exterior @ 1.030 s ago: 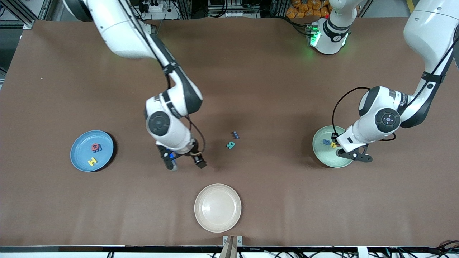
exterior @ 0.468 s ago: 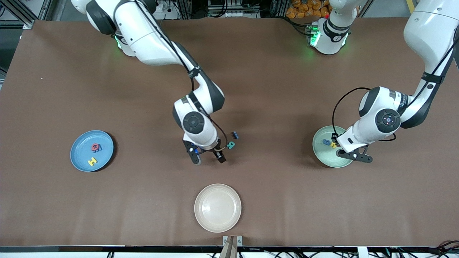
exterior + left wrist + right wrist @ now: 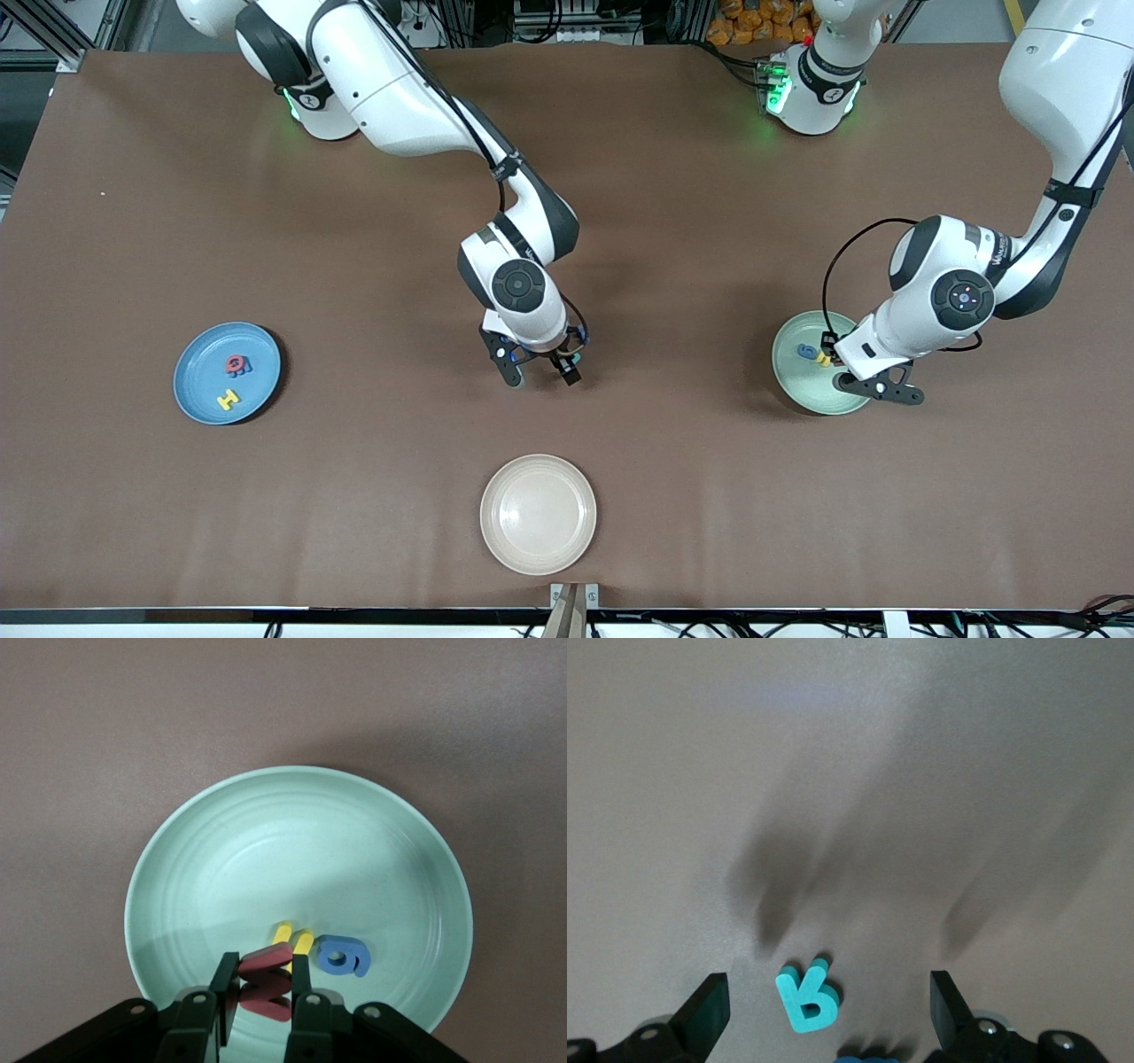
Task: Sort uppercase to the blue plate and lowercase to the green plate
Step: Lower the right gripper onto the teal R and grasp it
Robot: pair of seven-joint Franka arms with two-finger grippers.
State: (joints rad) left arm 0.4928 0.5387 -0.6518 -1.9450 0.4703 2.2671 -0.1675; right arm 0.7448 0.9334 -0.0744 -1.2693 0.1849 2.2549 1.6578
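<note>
On the brown table, largest items first. Right arm: it reaches from its base at the top edge to mid-table, its gripper low over the bare middle of the worktop. Left arm: it bends in from the top corner at its own end, its gripper over the green plate.

Three plates are present. The blue plate lies toward the right arm's end and holds a red letter partly over a dark blue letter, and a yellow H. The green plate, toward the left arm's end, holds a blue g and a yellow h. A cream plate near the bottom edge holds nothing.

Left fingers are pinching a red w-shaped letter, held on edge above the green plate's floor, just beside the yellow h; judged, release there completes that placement.

Right fingers are spread wide. The teal R lies flat on the table directly between them, slightly nearer one finger than the other, its stem slanted to the line of closure. A small blue letter lies just beside it, mostly hidden. Judged, a straight descent and closure takes the R; the right arm is far the nearer. Risk: the neighbouring blue letter may be caught or nudged.
</note>
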